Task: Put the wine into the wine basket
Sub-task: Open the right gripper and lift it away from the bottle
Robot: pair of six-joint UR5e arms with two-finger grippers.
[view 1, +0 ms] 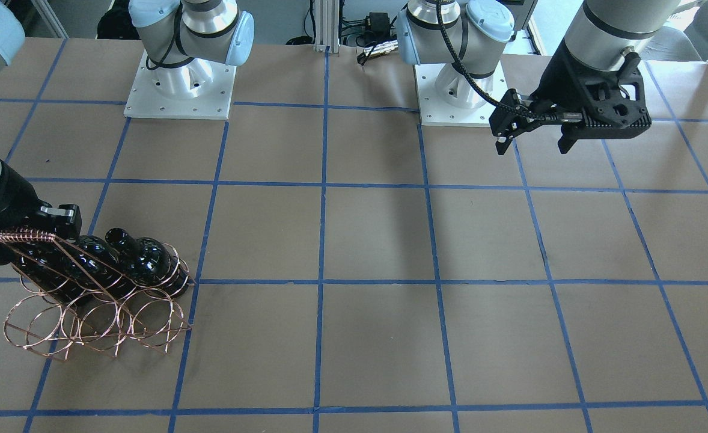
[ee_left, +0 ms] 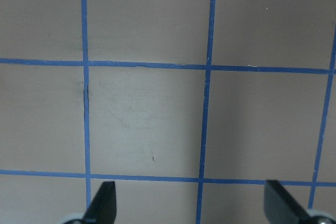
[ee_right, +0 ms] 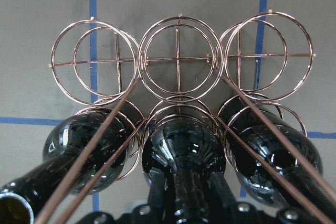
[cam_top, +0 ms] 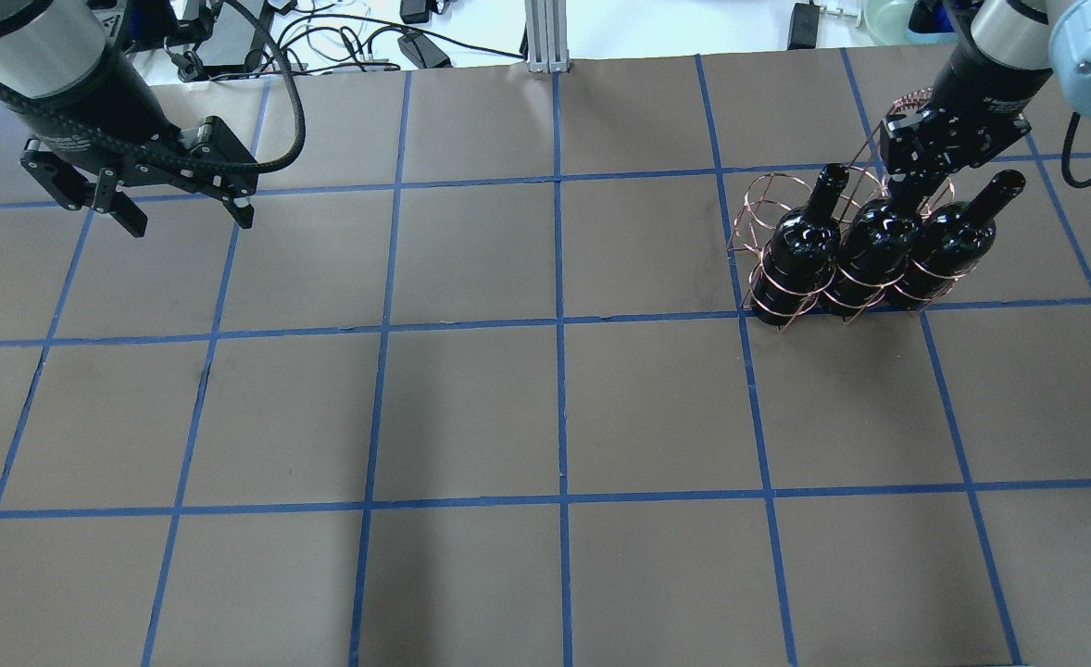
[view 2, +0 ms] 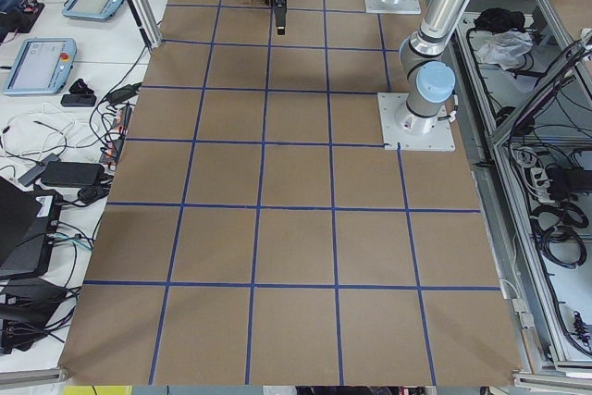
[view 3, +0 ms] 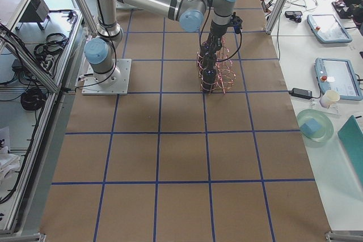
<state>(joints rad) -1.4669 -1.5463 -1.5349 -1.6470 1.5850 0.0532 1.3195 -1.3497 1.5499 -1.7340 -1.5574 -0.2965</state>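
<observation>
Overhead exterior view: the middle bottle (cam_top: 874, 243) leans in the basket (cam_top: 757, 199), neck up between the right fingers (ee_right: 156, 192). I cannot tell if they squeeze it. The left fingers (cam_top: 131, 222) are wide open, empty and far away.

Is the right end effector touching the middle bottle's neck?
Cannot tell. In the right wrist view the right end effector straddles the middle bottle at its neck, but black on black hides contact or gap.

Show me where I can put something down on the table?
The table's middle is bare, from the left fingers across to the basket and back to the robot's bases. It's crowded only at the basket: three bottles, the right fingers around the middle bottle's neck.
</observation>
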